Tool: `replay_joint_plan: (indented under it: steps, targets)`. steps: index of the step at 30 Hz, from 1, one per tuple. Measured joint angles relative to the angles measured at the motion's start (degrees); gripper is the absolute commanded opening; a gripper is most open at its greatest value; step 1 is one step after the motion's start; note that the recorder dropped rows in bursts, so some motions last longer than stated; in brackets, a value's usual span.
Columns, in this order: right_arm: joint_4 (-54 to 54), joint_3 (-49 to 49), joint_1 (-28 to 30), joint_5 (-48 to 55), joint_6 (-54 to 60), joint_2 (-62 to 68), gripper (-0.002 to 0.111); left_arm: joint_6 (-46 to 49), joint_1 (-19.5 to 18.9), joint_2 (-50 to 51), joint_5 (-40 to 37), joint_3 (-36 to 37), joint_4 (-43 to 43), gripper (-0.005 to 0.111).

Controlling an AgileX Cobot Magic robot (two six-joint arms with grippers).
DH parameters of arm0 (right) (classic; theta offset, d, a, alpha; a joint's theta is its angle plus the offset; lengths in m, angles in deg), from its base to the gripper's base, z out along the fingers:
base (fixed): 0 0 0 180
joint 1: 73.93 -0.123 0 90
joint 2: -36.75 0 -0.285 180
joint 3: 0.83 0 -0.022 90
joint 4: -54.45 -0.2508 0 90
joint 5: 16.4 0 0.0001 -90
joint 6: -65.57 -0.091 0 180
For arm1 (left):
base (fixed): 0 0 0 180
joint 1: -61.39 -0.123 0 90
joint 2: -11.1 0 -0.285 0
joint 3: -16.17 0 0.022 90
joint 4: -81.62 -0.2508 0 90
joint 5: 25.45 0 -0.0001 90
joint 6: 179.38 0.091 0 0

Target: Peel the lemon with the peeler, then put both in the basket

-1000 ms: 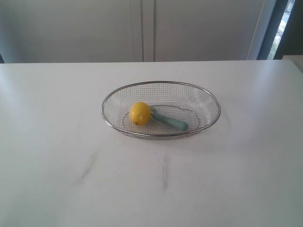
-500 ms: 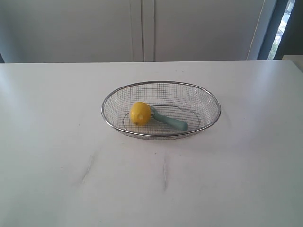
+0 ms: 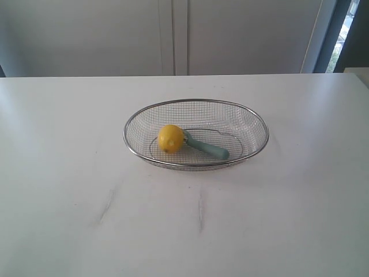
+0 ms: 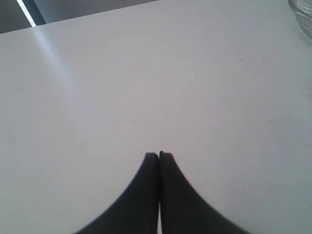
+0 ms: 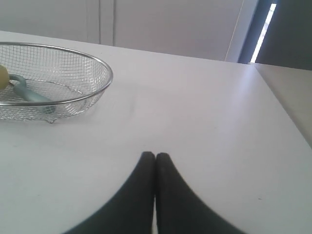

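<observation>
My left claw (image 4: pixel 159 155) is a pair of matte black fingers (image 4: pixel 139 200). Each is narrow and square-cut at the tip, then sweeps outward in a smooth curve back toward my wrist. My right claw (image 5: pixel 155 155) is the same plain, dull black. Its fingers (image 5: pixel 134 200) are rounder at the tips and broaden the same way.

I log: oval wire-mesh basket (image 3: pixel 196 100); inside, yellow lemon (image 3: pixel 170 138) at 9 o'clock; teal peeler (image 3: pixel 209 149) touching it, handle toward 4 o'clock.
</observation>
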Motion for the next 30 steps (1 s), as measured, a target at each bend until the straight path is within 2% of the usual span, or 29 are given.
replay_joint_plan:
  steps: [5, 13, 16, 24, 30]
  targets:
    - [3.2, 0.0, 0.0, -0.3, -2.6, 0.0, 0.000, 0.0, 0.0, 0.0, 0.1, 0.0, 0.0, 0.000]
    - [9.3, 0.0, -0.7, -2.2, -20.3, 0.0, 0.000, 0.0, 0.0, 0.0, 0.1, 0.0, 0.0, 0.000]
    - [11.6, 0.0, -1.6, -2.3, -23.7, 0.0, 0.000, 0.0, 0.0, 0.0, 0.1, 0.0, 0.0, 0.000]
    - [12.0, 0.0, -2.0, 1.0, -23.2, 0.0, 0.000, 0.0, 0.0, 0.0, 0.1, 0.0, 0.0, 0.000]
    - [12.1, 0.0, -2.0, 1.0, -12.7, 0.0, 0.000, 0.0, 0.0, 0.0, 0.2, 0.0, 0.0, 0.000]
